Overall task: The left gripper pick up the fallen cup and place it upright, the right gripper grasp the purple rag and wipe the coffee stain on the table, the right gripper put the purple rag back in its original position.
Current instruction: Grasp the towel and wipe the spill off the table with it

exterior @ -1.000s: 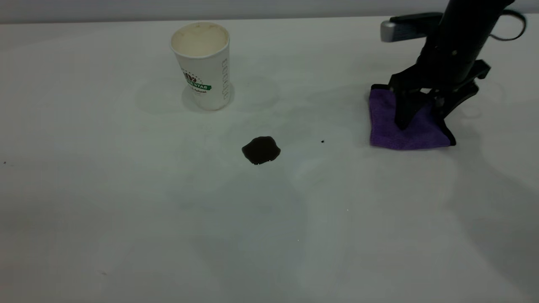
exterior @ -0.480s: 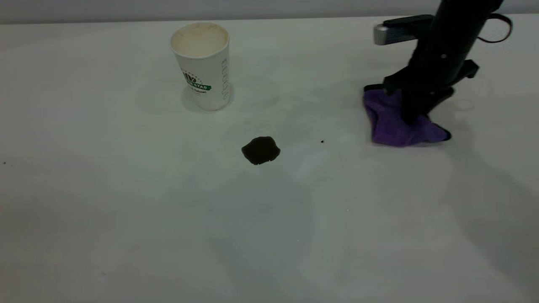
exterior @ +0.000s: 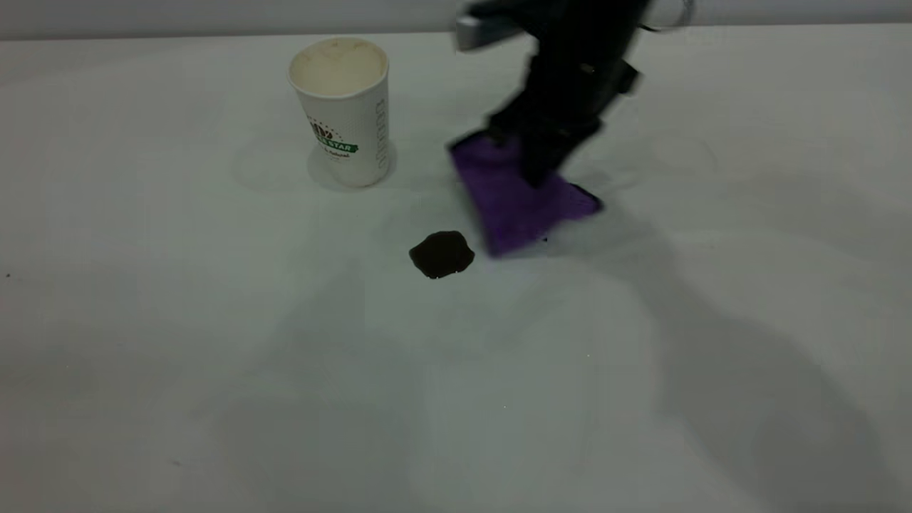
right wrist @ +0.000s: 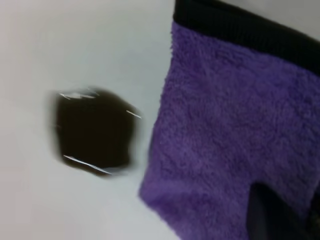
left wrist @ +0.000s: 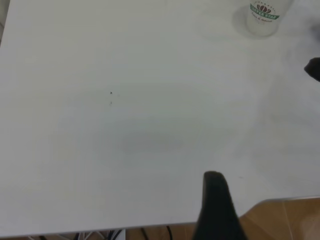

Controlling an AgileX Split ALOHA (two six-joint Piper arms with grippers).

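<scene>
The right gripper [exterior: 538,167], clamped on the purple rag [exterior: 513,199], has swung over beside the coffee stain [exterior: 442,254]. Dragged loosely, the rag could smear the stain.

Your counter [exterior: 214,356] is a plain white, smooth top. The cup [exterior: 343,110] stands upright on it, off to the left of your right hand [exterior: 541,167] and well apart from it. The coffee stain [exterior: 442,254] lies on the surface just below and left of that hand, beside the low corner of the purple rag [exterior: 513,196] the hand grips. A tiny dark speck [exterior: 8,275] sits far left.
</scene>
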